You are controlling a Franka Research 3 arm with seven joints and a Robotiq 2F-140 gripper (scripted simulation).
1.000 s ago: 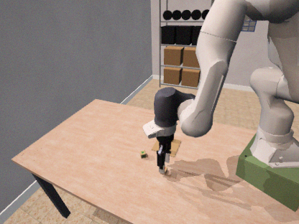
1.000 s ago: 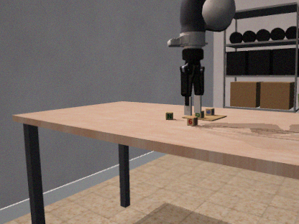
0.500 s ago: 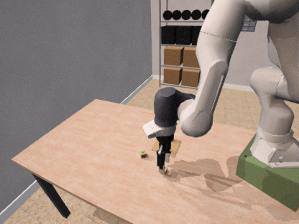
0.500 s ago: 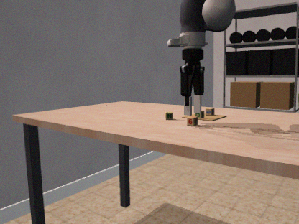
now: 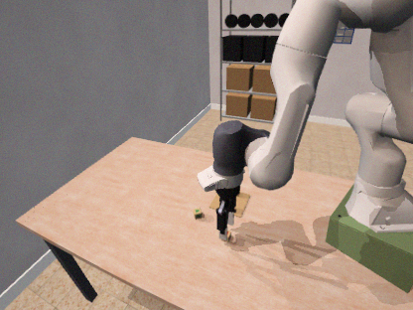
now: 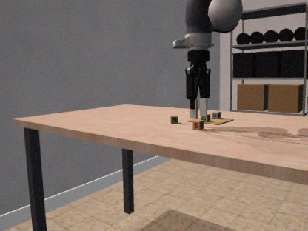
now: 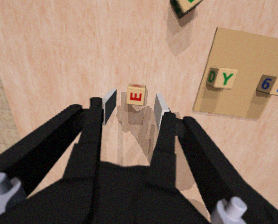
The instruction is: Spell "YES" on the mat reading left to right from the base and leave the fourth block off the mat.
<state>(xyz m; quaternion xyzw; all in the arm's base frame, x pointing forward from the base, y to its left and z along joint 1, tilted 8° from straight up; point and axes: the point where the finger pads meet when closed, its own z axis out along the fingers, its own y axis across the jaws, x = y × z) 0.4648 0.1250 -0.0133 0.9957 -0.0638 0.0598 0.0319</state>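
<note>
On the mat (image 7: 240, 55) sit two blocks; off it, two more; gripper (image 7: 134, 106) half-open, empty, above the E block (image 7: 136, 95).

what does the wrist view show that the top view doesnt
Only the wrist view shows the letters: the red E on the block between the open gripper pads, and the Y block and a third block on the mat. Only the top view shows the arm's green base and the shelf rack. Both show the gripper low over the table, the mat, and the green-lettered block off it.
</note>
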